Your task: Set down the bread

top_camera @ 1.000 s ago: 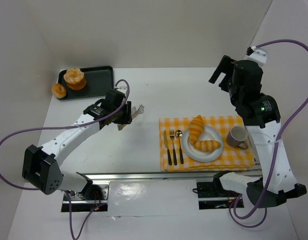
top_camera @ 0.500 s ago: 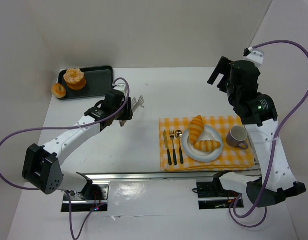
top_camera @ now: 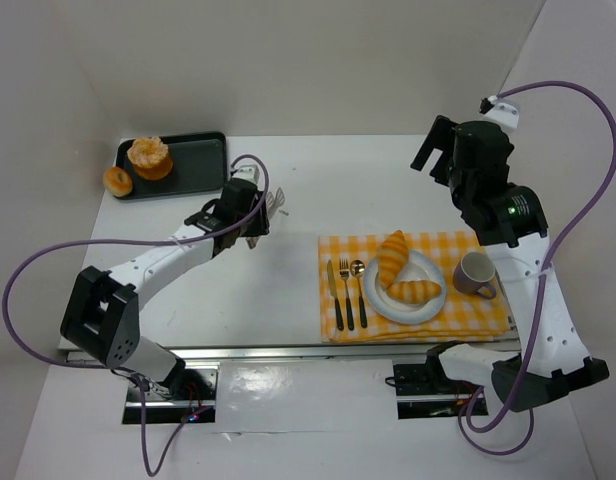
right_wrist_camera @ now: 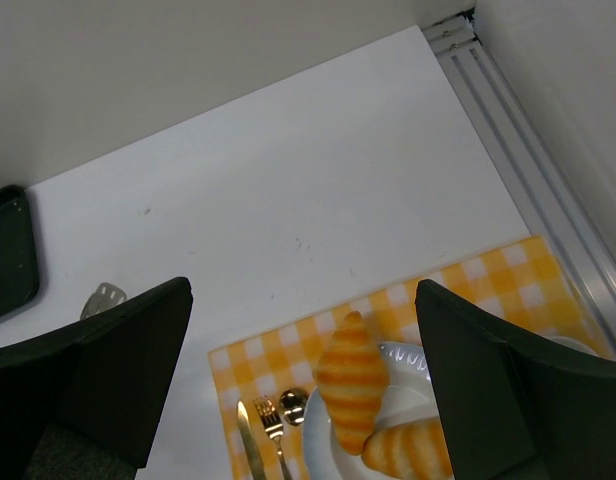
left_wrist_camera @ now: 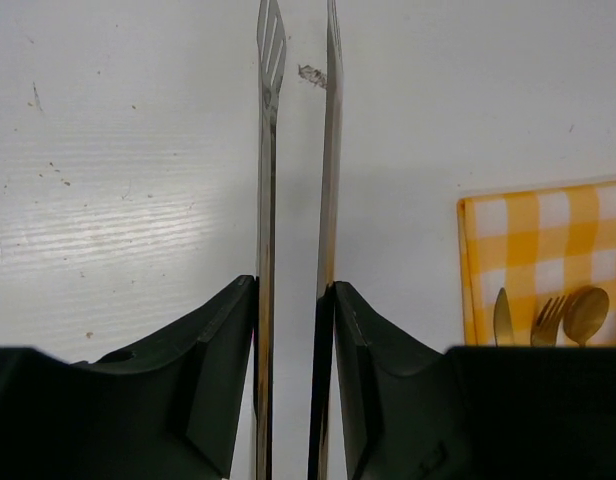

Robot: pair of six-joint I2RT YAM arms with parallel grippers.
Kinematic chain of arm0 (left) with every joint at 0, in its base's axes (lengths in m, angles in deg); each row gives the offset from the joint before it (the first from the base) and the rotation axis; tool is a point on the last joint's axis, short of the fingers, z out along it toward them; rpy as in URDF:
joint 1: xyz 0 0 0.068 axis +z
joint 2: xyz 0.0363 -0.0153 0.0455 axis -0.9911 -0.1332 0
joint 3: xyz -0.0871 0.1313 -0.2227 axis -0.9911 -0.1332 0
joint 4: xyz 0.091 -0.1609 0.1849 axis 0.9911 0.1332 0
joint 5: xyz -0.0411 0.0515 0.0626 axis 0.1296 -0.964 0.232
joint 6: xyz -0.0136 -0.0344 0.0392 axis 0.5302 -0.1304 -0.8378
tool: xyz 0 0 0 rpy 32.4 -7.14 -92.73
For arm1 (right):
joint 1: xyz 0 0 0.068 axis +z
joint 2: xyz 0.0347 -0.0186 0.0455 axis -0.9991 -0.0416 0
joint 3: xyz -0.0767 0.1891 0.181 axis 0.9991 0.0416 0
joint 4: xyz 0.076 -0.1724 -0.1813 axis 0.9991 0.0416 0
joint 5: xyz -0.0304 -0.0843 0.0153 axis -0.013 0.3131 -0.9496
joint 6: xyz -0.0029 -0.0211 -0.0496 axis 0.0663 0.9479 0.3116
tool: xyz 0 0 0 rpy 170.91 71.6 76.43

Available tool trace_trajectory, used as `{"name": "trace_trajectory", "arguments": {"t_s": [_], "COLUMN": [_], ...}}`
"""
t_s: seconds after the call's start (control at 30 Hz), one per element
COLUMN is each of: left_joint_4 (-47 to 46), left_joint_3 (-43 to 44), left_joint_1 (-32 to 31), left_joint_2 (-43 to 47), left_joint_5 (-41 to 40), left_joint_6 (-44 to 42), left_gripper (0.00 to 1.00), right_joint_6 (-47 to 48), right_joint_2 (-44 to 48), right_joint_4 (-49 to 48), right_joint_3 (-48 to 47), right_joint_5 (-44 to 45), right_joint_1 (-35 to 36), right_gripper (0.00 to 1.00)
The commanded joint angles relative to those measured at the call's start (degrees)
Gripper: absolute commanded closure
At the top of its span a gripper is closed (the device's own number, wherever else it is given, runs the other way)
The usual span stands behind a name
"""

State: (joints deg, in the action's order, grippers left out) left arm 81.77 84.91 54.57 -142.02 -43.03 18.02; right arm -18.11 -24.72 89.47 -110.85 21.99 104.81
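A pair of metal tongs (left_wrist_camera: 267, 150) is gripped by the left jaws, which are closed part-way on its two arms. The blades are squeezed nearly together, with a narrow gap left between them and nothing caught in it. The tongs are pointed out over a bare stretch of the white desk (top_camera: 288, 290), between the black tray (top_camera: 193, 165) at the far left corner and the yellow checked cloth (top_camera: 478, 322) on the right. Whether the tips touch the desk cannot be told.

Two pieces of bread are seen at the tray's left end: a large bun (top_camera: 150, 157) and a small bun (top_camera: 116, 180) just beside it. Two more are laid on a white plate (top_camera: 431, 308) in the middle of the cloth. The far croissant (top_camera: 393, 255) is leaned across the plate's far-left rim, and the near croissant (top_camera: 416, 292) is laid along its near side; the two are touching. A knife (top_camera: 333, 300), a fork (top_camera: 347, 295) and a spoon (top_camera: 357, 268) are set in a row left of the plate, and a cup (top_camera: 476, 272) is stood at its right.

The right jaws are held high above the far edge of the cloth, spread wide, with nothing between them.
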Motion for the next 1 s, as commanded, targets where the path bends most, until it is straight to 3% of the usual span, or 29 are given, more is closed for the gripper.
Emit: {"name": "trace_trajectory", "arguments": {"t_s": [0.0, 0.23, 0.5, 0.57, 0.67, 0.97], "left_joint_4": [-3.82, -3.82, 0.31, 1.02, 3.83, 19.01], "left_joint_3": [-0.45, -1.07, 2.35, 3.75, 6.48, 21.33], "left_joint_1": [0.35, -0.97, -3.08, -3.08, -3.08, -1.50], "left_joint_2": [-1.82, -3.92, -11.40, -11.93, -9.74, -1.39], "left_joint_5": [-1.57, -6.48, -11.33, -11.33, -11.33, -8.08], "left_joint_6": [2.08, 0.77, -1.96, -1.96, -1.96, -2.40], "left_gripper": [0.52, 0.49, 0.35, 0.16, 0.01, 0.01], "right_joint_6": [-0.35, -0.35, -0.35, -0.35, -0.35, -0.35], "right_joint_2": [-1.16, -1.69, -2.22, -2.22, -2.74, -3.35], "right_joint_4": [-3.12, -3.65, -3.65, -3.65, -3.03, -1.89], "right_joint_3": [-0.75, -0.75, -0.23, -0.75, -1.46, -1.46], "right_joint_5": [0.07, 0.07, -0.46, -0.46, -0.46, 0.07], "right_joint_1": [-0.32, -0.32, -0.32, -0.32, -0.32, -0.32], "right_gripper": [0.00, 0.00, 0.00, 0.00, 0.00, 0.00]}}
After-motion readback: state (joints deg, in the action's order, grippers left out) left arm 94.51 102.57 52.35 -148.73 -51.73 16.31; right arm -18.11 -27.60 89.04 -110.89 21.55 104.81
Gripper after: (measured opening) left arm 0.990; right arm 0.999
